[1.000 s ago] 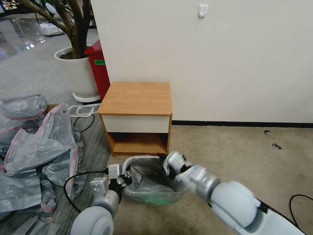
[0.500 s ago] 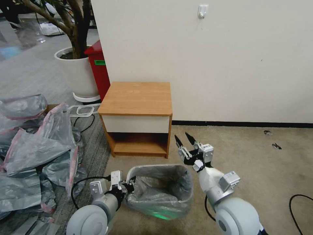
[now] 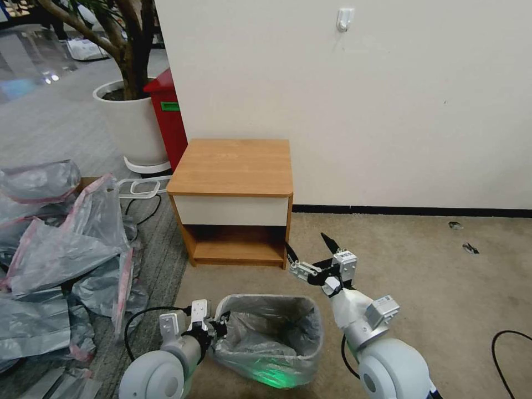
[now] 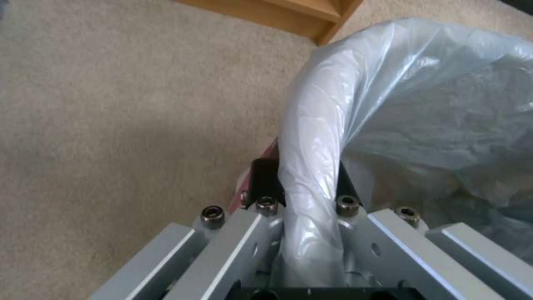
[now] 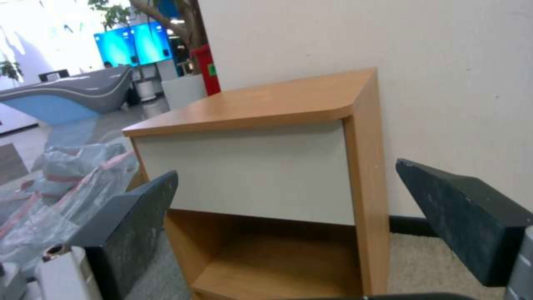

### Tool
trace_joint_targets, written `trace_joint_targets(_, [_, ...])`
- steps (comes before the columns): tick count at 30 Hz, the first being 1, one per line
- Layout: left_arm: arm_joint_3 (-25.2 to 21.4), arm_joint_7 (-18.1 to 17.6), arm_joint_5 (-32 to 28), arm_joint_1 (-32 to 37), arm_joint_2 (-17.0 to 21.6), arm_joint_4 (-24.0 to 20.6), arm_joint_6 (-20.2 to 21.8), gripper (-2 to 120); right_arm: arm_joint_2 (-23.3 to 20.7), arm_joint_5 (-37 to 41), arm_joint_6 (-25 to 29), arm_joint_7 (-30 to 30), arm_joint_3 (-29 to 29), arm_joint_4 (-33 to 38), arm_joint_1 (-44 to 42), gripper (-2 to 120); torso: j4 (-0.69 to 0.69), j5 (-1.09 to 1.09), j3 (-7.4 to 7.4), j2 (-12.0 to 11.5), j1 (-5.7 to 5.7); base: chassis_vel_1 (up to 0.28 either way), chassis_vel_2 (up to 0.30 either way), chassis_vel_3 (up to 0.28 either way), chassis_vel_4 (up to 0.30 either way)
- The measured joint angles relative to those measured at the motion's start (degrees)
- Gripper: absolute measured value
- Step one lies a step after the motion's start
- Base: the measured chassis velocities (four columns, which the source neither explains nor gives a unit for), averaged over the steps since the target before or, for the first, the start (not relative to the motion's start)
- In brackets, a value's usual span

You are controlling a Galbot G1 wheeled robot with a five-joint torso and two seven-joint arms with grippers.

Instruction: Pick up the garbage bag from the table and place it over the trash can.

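The garbage bag (image 3: pixel 260 327) lines the trash can (image 3: pixel 271 372), its grey film folded over the rim on every side. The can stands on the carpet in front of the table (image 3: pixel 235 165), whose top is bare. My left gripper (image 3: pixel 220 323) is at the can's left rim. In the left wrist view its jaws straddle the bag-covered rim (image 4: pixel 311 125), so the left gripper (image 4: pixel 302 177) is shut on it. My right gripper (image 3: pixel 310 250) hovers open beyond the can's far right corner, near the table's lower right leg. Its dark fingers (image 5: pixel 133 225) stand wide apart, facing the table (image 5: pixel 261 104).
A heap of grey-pink bags (image 3: pixel 55 249) covers the floor at the left. A round white plant pot (image 3: pixel 133 124) and a red box (image 3: pixel 169 119) stand behind the table's left side. Black cables (image 3: pixel 507 349) lie on the carpet. Open carpet lies at the right.
My right gripper let go of the can's far rim, lifted away and spread its fingers wide. The bag now sits smoothly around the rim. The left gripper stays on the left rim.
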Motion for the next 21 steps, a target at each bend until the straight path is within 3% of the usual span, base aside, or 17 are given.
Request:
trace_joint_targets(7, [0.2,0.4,0.3,-0.3,-0.1,0.9,-0.1,7,0.2,-0.7,0.6,-0.5,-0.4,-1.3,-0.4,100,0.00,0.01,0.00,0.0,0.00,0.000,0.000,0.000,0.000])
trace_joint_targets(21, [0.7,4.3,5.8,-1.3,1.0,2.2,-2.4,61,0.5,-1.3,0.6,-1.3,-1.2,-2.5,-0.8,100,-0.01,-0.01,0.00,0.0,0.00,0.000,0.000,0.000,0.000])
